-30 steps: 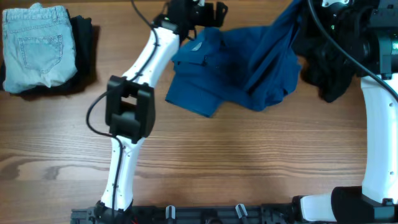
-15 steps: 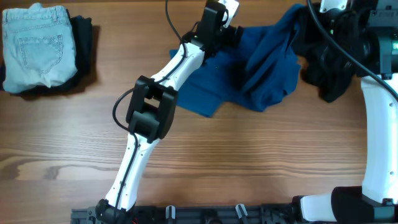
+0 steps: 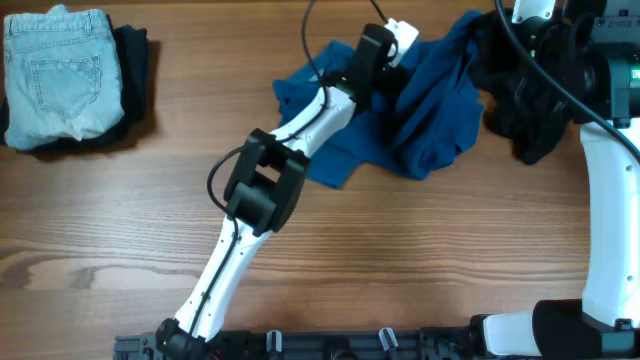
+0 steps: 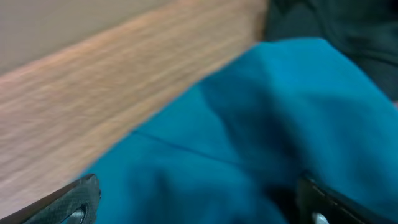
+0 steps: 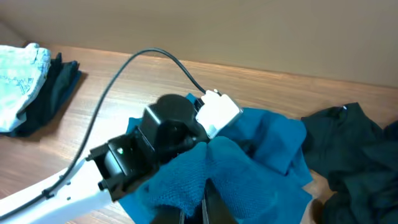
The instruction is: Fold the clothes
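From above, a pair of jeans (image 3: pixel 55 70) lies folded at the table's (image 3: pixel 400 260) far left corner, on top of a dark garment (image 3: pixel 135 75) that also looks folded. So part of the job seems done. The blue shirt (image 3: pixel 430 120) is not: it sprawls in a crumpled mass at the top centre, one side pulled up toward the right arm (image 3: pixel 600 190). A dark heap (image 3: pixel 525 115) of clothing sits unfolded just beside it on the right. The left gripper (image 3: pixel 380 55) reaches over the shirt's upper edge.

From the left wrist, blue cloth fills most of the view, with bare wood behind it and a bit of the dark heap (image 4: pixel 348 31) in the top corner. The left gripper (image 4: pixel 199 208) has its fingers (image 4: pixel 81 199) spread wide, one at each lower corner, with the cloth between them but nothing pinched.

From the right wrist, the right gripper (image 5: pixel 210 205) has a bunch of the blue shirt (image 5: pixel 273 155) gathered up tight against its fingers at the bottom edge. I take that as a closed grip on the fabric. The left arm's wrist (image 5: pixel 161 137) hovers above the shirt below.

As I judge it, the shirt has no clean fold in it and needs spreading flat first, and the dark heap is untouched.
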Action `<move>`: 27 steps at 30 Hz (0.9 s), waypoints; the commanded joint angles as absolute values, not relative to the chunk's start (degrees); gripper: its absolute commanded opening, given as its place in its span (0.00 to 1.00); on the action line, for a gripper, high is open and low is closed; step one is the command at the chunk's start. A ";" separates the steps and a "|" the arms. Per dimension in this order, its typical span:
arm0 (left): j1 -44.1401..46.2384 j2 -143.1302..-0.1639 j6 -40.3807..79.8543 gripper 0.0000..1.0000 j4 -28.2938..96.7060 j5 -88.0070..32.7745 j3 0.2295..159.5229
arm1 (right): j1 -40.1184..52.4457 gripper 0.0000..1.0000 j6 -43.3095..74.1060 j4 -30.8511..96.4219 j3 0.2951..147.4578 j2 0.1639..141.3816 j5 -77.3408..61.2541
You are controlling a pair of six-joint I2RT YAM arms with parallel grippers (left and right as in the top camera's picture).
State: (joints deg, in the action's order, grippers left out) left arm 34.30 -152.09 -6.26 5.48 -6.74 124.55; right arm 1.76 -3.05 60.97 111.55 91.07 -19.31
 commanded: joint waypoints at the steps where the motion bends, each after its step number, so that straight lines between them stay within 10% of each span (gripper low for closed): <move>1: 34.79 -156.42 -7.07 1.00 6.76 -7.88 124.62 | 1.80 0.04 -2.61 61.32 112.77 90.52 -20.69; 8: 32.91 -156.92 -6.26 0.90 5.72 -5.04 124.62 | 1.80 0.05 -2.81 61.60 112.77 90.52 -20.69; 10: 31.94 -156.97 -5.32 0.72 5.78 -5.02 124.62 | 1.80 0.04 -2.81 61.63 112.77 90.52 -20.69; 12: 30.94 -156.99 -3.57 0.30 5.54 -4.08 124.62 | 1.80 0.04 -2.81 61.60 112.77 90.52 -20.69; 15: 29.04 -156.83 -0.36 0.07 4.40 -2.59 124.64 | 1.80 0.04 -2.81 61.63 112.77 90.52 -20.69; 27: 24.40 -156.53 4.73 0.07 11.31 -9.54 129.03 | 1.80 0.04 -2.85 61.80 112.77 90.52 -20.69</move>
State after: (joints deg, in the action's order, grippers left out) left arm 24.36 -155.11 4.01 9.98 -8.47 127.70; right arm 1.76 -3.07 61.76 111.55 91.07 -19.31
